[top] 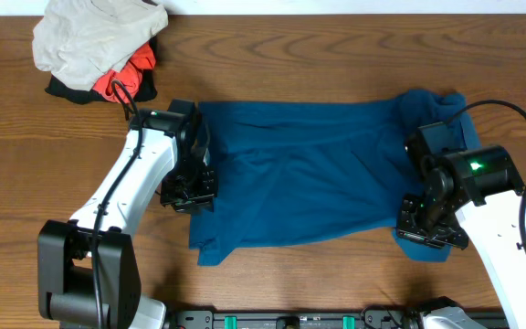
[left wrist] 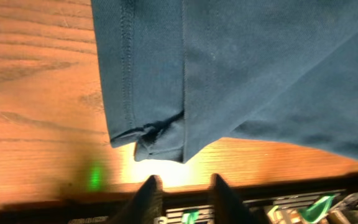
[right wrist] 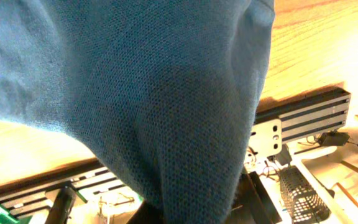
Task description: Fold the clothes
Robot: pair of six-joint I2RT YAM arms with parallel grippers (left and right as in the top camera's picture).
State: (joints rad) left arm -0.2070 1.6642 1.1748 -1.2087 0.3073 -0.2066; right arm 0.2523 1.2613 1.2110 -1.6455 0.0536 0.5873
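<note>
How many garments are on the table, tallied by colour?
teal shirt: 1
beige garment: 1
orange-red garment: 1
black garment: 1
Total: 4

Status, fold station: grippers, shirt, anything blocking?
Left gripper open, holding nothing. Right gripper shut on teal shirt. Spare clothes pile far corner, not in the way.
</note>
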